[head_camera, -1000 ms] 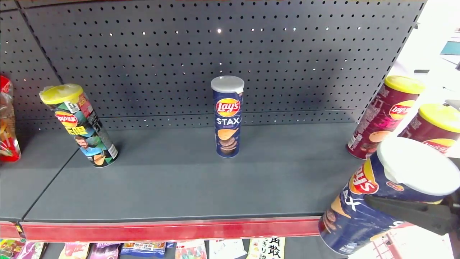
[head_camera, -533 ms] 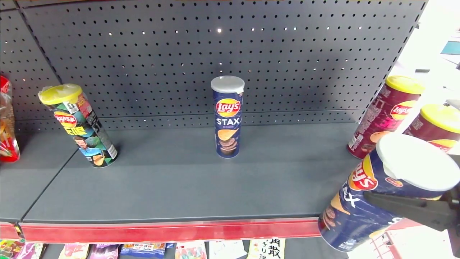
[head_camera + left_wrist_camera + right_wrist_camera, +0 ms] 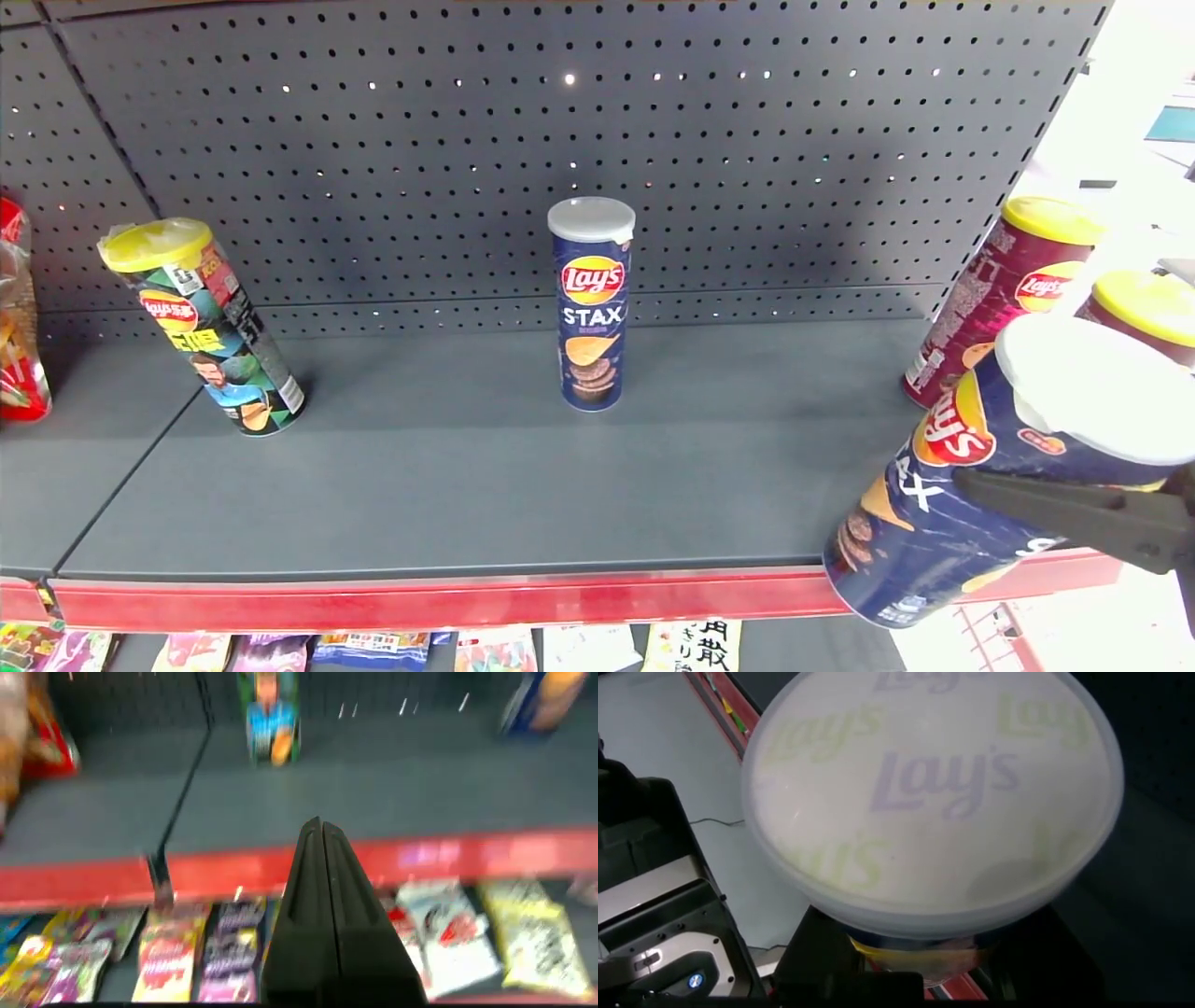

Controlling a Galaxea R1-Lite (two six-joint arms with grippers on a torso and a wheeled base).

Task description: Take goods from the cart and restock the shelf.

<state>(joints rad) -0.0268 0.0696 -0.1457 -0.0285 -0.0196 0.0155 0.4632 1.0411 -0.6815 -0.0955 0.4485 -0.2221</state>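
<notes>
My right gripper (image 3: 1074, 509) is shut on a blue chip can (image 3: 943, 495) with a white lid (image 3: 929, 789), held tilted at the right end of the grey shelf (image 3: 467, 476), its base over the red front rail (image 3: 420, 597). Another blue can (image 3: 590, 303) stands upright mid-shelf near the pegboard. A green-patterned can (image 3: 210, 327) with a yellow lid stands at the left. Two maroon cans (image 3: 1004, 299) stand at the right end. My left gripper (image 3: 322, 835) is shut and empty, in front of the red rail (image 3: 234, 868), below the shelf level.
A red snack bag (image 3: 19, 317) sits at the far left of the shelf. Snack packets (image 3: 187, 952) lie on the shelf below the rail. Open shelf floor lies between the cans.
The right gripper has lifted the held blue can slightly and carried it a little toward the shelf. The standing cans have not moved.
</notes>
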